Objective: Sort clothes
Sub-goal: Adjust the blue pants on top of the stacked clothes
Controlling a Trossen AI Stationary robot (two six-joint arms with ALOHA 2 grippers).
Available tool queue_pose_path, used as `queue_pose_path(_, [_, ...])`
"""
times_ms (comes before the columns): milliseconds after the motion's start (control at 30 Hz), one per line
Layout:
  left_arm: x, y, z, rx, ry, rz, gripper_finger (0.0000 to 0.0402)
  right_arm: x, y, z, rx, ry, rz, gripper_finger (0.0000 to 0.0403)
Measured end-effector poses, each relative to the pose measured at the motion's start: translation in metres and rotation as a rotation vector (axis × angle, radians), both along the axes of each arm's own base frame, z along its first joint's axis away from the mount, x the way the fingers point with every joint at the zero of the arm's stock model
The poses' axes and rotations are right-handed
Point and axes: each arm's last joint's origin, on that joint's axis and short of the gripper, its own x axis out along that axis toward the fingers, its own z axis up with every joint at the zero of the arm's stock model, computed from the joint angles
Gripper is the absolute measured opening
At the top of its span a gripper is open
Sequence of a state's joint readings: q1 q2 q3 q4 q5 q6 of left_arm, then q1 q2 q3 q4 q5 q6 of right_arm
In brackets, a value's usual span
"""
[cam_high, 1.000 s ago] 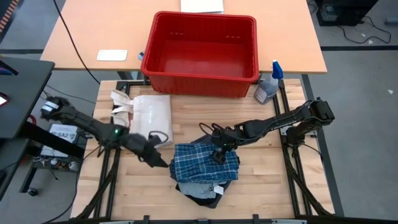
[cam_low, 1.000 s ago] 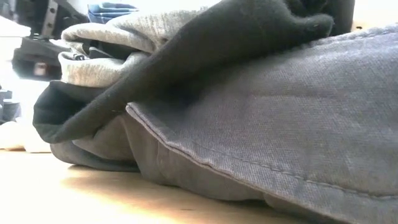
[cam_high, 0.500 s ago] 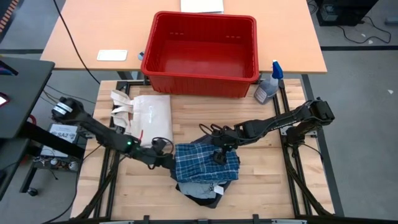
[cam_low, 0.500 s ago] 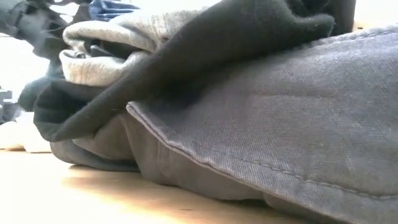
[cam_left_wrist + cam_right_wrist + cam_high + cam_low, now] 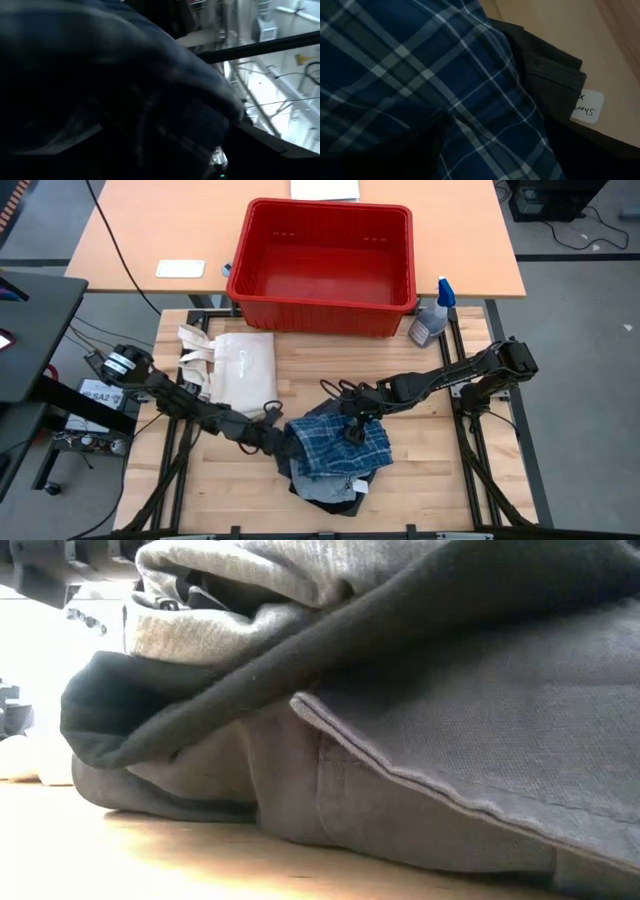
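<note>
reading white tag: maybe "Shor…" | left gripper state unclear | right gripper released

Slatted pale wooden worktable on a dark metal frame, longer light-wood table beyond it, grey floor to either side, dark cables trailing across the floor, black-topped stand at one edge
</note>
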State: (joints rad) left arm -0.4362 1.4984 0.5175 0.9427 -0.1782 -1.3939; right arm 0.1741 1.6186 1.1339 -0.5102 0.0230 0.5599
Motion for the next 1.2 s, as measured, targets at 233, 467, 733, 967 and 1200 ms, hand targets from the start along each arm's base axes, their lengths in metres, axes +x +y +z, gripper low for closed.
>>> queue_pose_path(233, [0.001,-0.001,-0.003,0.003,0.068,-0.016,0.0267,0.000,0.000,0.000,0.011,0.001,-0.018,0.0347])
queue_pose_path(467, [-0.002,-0.002,-0.013,0.022,0.178,-0.020,0.0261,0.000,0.000,0.000,0.033,0.005,-0.026,0.0347])
queue_pose_path(733, [-0.008,-0.010,-0.016,0.045,0.222,-0.133,0.0260,-0.003,0.001,0.004,0.085,0.070,0.002,0.0347])
queue_pose_path(967, [-0.022,-0.032,-0.015,0.057,0.244,-0.296,0.0260,-0.005,0.006,0.013,0.089,0.093,0.053,0.0347])
queue_pose_path(1200, [-0.038,-0.046,0.016,-0.055,0.095,-0.392,0.0260,-0.004,0.005,0.013,0.075,0.089,0.047,0.0347])
